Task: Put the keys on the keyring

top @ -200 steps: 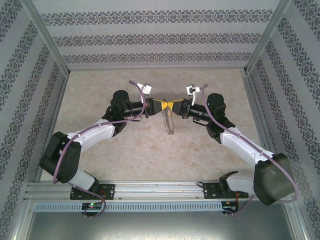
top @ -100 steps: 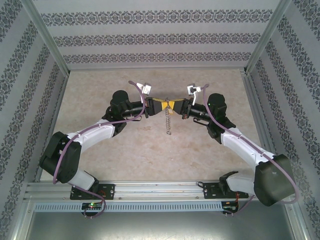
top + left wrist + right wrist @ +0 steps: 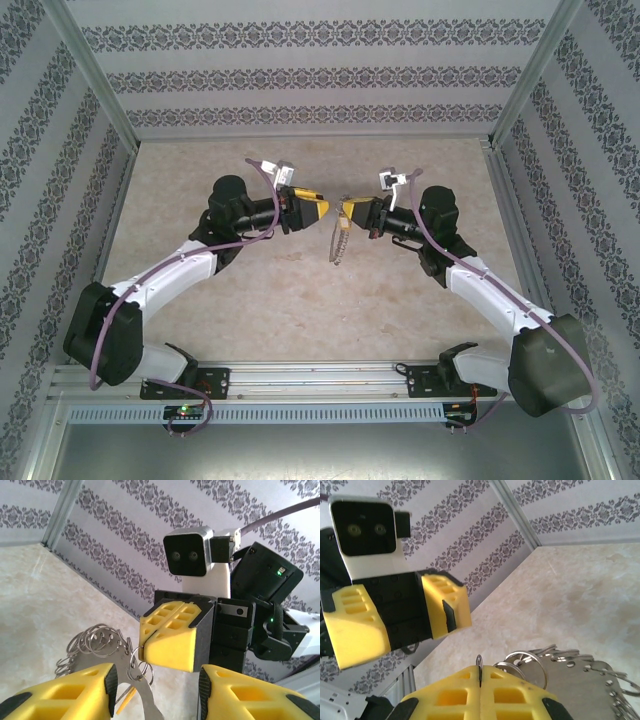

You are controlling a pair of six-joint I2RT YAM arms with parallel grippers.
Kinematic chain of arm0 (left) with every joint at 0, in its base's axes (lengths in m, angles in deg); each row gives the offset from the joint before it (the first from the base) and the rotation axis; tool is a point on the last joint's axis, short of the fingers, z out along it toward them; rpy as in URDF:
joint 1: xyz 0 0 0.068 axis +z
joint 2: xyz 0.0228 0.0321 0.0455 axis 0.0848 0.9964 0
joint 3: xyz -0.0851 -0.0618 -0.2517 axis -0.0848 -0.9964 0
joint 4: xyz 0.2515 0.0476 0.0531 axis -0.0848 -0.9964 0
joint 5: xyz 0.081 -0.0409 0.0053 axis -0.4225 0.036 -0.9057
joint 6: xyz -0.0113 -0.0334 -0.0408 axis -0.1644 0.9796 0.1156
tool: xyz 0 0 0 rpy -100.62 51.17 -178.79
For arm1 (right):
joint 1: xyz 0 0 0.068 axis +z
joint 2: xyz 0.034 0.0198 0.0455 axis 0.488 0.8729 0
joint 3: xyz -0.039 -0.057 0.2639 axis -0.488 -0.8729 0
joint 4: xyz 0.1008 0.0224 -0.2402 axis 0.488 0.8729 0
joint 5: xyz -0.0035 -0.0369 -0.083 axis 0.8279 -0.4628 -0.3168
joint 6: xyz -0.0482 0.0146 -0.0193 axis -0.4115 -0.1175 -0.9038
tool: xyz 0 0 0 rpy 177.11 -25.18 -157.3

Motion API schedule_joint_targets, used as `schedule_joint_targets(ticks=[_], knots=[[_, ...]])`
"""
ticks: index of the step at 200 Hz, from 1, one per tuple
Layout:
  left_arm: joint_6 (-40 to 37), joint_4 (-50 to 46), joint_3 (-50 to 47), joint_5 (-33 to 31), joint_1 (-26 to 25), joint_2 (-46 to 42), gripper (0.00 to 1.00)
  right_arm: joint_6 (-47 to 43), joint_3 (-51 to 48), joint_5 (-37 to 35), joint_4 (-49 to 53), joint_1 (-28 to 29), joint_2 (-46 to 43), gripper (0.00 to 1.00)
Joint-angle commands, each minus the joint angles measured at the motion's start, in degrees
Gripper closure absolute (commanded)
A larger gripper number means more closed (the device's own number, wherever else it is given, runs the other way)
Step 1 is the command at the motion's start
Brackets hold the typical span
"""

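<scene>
The right claw (image 3: 346, 210) is pinching shut on the top of the keyring (image 3: 340, 243), which is hanging long axis downward midway between the table's (image 3: 300, 310) left and right edges, while the left claw (image 3: 320, 210) is standing half open and empty just left of it.

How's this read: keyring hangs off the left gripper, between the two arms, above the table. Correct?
No, wrong gripper. The keyring hangs off the right gripper; the right wrist view shows it shut on one ring. The left gripper is open. The rest holds.
</scene>
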Motion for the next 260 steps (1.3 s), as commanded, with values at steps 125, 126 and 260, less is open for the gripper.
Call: schedule_joint_targets(ticks=[125, 126, 260], knots=[[-17.67, -25.34, 11.09, 9.61, 0.84, 5.44, 0.61, -5.99, 5.37, 12.96, 2.51, -1.78, 4.91, 1.0], [-17.61, -25.26, 11.09, 9.63, 0.84, 5.42, 0.61, -6.03, 5.37, 12.96, 2.53, -1.8, 4.92, 1.0], [-9.25, -13.35, 8.67, 11.05, 0.81, 6.99, 0.72, -5.87, 5.75, 12.87, 2.37, -1.17, 5.5, 1.0]])
